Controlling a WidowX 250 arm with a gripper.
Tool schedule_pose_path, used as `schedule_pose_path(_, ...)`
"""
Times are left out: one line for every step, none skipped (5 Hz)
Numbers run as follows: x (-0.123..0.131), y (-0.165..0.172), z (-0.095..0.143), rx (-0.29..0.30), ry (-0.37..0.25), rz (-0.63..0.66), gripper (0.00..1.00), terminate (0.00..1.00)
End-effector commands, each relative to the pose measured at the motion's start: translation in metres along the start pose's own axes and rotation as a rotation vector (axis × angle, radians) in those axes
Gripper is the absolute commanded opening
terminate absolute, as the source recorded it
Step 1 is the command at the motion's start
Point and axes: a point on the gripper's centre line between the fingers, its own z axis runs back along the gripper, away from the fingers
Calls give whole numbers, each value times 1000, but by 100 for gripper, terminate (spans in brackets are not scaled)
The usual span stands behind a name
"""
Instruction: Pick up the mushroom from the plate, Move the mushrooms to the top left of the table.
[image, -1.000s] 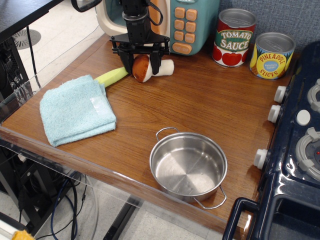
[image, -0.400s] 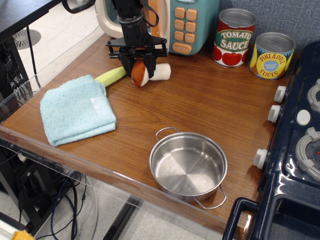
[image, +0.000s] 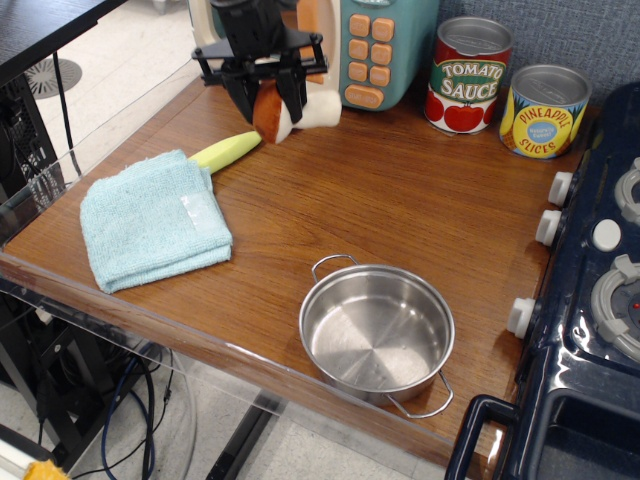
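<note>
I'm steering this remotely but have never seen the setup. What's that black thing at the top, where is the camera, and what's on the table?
One camera looks down at the table from its front edge. The black thing is the robot arm's gripper, two fingers shut on the mushroom, held near the far left corner. On the wood lie a blue cloth with a yellow-green toy beside it, and a steel pot. At the back stand a toy microwave, a tomato sauce can and a pineapple can. A toy stove is on the right.
</note>
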Motion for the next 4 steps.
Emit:
schedule_pose_path(-58,-38,52,-88,-60,-180,0,0)
schedule_pose_path(-98,-45,52,-100,-6,-265,0,0)
schedule_pose_path(-130,-47,37,-89,17,-357,0,0)
schedule_pose_path(-156,-56,10,-58,81,-461,0,0)
